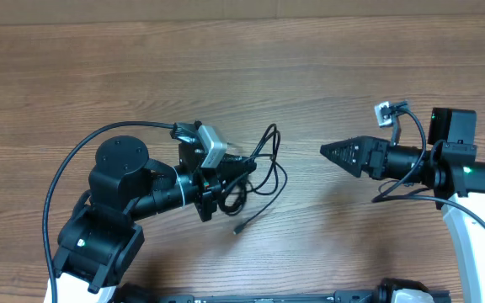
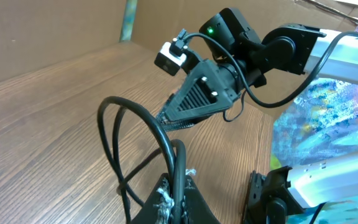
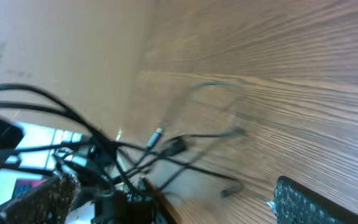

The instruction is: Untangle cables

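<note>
The cables (image 1: 269, 160) are thin black cords tangled in loops at the middle of the wooden table, with one loose plug end (image 1: 238, 228) hanging toward the front. My left gripper (image 1: 228, 178) is shut on the bundle. In the left wrist view its jaws (image 2: 180, 200) pinch a black cord whose loop (image 2: 135, 112) rises above the table. My right gripper (image 1: 327, 151) hovers to the right of the cables, pointing at them, apart from them. It also shows in the left wrist view (image 2: 166, 119). In the right wrist view its fingers (image 3: 176, 183) are spread open and empty, with the tangle (image 3: 185, 135) ahead.
The bare wood table (image 1: 226, 67) stretches behind and to both sides. The left arm's own thick black wire (image 1: 74, 160) arcs at the left. A brown wall (image 2: 55, 31) stands beyond the table in the left wrist view.
</note>
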You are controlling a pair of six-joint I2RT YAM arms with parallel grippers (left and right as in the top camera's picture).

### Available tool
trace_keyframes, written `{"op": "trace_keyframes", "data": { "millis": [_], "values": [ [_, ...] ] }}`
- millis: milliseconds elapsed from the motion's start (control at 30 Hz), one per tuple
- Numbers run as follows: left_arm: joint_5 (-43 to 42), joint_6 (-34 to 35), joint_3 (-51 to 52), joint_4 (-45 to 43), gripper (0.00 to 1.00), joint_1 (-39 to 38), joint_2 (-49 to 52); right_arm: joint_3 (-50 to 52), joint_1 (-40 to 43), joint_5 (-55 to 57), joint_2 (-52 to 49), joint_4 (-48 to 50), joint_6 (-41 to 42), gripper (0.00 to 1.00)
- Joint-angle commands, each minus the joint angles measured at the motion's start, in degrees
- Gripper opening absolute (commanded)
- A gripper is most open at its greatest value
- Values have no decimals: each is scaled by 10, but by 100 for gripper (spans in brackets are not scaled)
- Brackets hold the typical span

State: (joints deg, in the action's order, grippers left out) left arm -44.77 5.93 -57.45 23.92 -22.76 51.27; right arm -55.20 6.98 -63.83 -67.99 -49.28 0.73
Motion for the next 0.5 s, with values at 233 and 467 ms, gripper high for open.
{"op": "trace_keyframes", "data": {
  "millis": [233,467],
  "values": [
    [114,82,-4,-9,4,3,-5,0,-3,-71,5,-49,-103,100],
    [167,183,-4,-28,4,3,2,0,-3,-104,5,-89,-103,100]
  ]
}}
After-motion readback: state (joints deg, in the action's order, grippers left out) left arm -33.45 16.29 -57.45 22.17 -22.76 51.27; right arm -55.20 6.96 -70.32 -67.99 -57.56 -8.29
